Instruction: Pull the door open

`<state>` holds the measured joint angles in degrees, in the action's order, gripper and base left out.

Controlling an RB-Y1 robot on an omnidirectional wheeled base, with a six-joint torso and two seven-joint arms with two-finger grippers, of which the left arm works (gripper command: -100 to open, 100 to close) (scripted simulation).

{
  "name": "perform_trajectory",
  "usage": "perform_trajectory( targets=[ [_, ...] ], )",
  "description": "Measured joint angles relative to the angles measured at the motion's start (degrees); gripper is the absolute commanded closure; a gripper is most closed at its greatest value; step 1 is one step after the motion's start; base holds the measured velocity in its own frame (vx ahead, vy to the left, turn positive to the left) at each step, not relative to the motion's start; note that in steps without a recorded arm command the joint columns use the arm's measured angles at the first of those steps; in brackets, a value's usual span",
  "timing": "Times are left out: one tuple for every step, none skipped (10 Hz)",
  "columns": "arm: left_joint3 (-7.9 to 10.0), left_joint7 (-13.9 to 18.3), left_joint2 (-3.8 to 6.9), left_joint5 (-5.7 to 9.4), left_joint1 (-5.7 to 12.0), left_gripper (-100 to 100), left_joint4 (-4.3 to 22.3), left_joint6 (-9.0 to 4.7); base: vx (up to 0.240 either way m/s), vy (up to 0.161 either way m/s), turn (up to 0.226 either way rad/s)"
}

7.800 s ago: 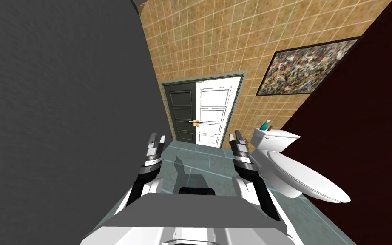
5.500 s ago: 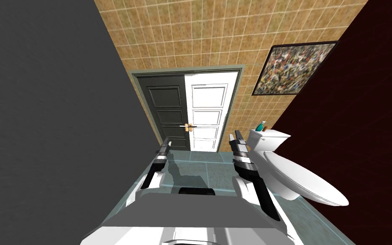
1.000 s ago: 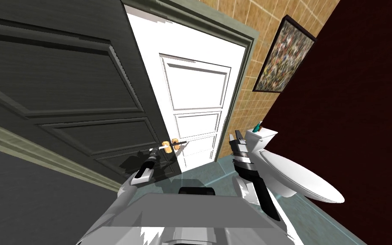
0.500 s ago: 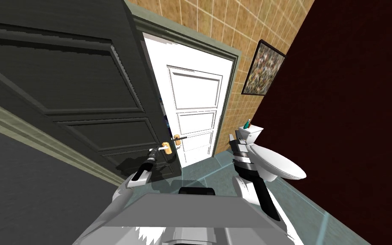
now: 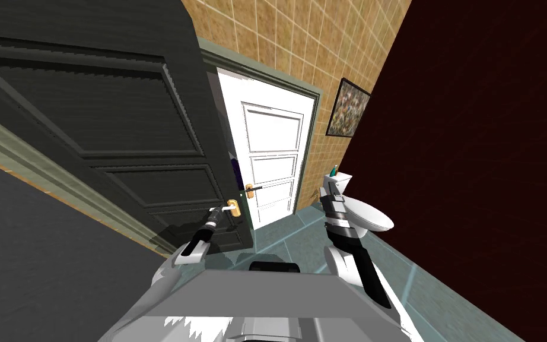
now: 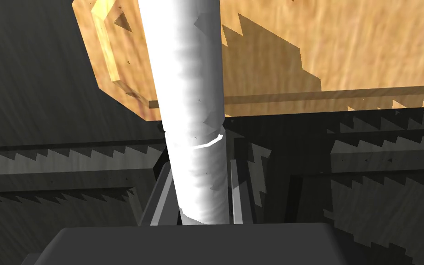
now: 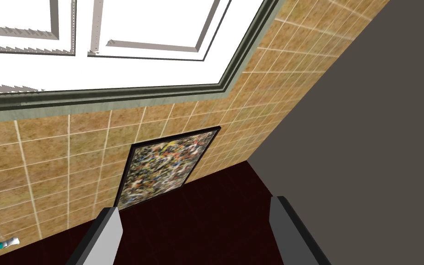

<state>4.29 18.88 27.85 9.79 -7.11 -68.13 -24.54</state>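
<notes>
Swung further toward me than half a second ago, the dark door [image 5: 118, 130] now fills the upper left and centre-left of the head view, and the gap [image 5: 235, 169] between its free edge and the white door [image 5: 275, 160] just left of centre has widened into a narrow dark strip. My own view has turned too, so the toilet [image 5: 367, 217] and the painting [image 5: 346, 108] sit further left in the frame than before – that is my move, not theirs. The left gripper [image 5: 212, 215], a little left of centre and low in the head view, stays clamped on the dark door's white lever handle [image 5: 226, 208], which juts from a brass plate [image 5: 236, 208] near the door's free edge. The left wrist view shows it close up: the round white bar runs straight up between the two fingers [image 6: 158, 193], both pressed against its sides near the gripper body, with the brass plate behind it and dark door panels around. The right gripper [image 5: 330, 191] hangs right of centre, just beside the toilet's near edge and above the teal tiled floor [image 5: 290, 231] – its blades stand wide apart with nothing between them. The white door is shut in its grey-green frame [image 5: 266, 74], its own dark lever [image 5: 253, 189] level with the gap.
</notes>
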Motion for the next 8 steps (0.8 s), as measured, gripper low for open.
perform_trajectory(
  targets=[
    [-0.30, 0.59, 0.68, 0.06, -0.61, 100, -0.53, -0.59, -0.220, 0.083, -0.168],
    [-0.78, 1.12, 1.19, 0.05, -1.19, 100, -0.76, -1.35, -0.237, 0.087, -0.186],
    [-1.42, 1.84, 2.03, 0.09, -2.27, 100, -1.73, -1.89, -0.223, 0.080, -0.153],
    [-2.17, 2.62, 2.77, 0.10, -2.99, 100, -2.04, -2.65, -0.216, 0.074, -0.111],
    [-2.83, 3.20, 3.28, 0.05, -3.55, 100, -2.24, -3.37, -0.215, 0.066, -0.116],
    [-3.41, 3.82, 3.97, 0.07, -4.26, 100, -2.58, -4.01, -0.230, 0.090, -0.129],
    [-3.96, 4.42, 4.54, 0.06, -4.88, 100, -2.72, -4.87, -0.110, 0.045, -0.031],
    [-4.19, 4.53, 4.51, 0.01, -5.11, 100, -2.63, -5.01, -0.156, 0.071, -0.145]
  ],
)
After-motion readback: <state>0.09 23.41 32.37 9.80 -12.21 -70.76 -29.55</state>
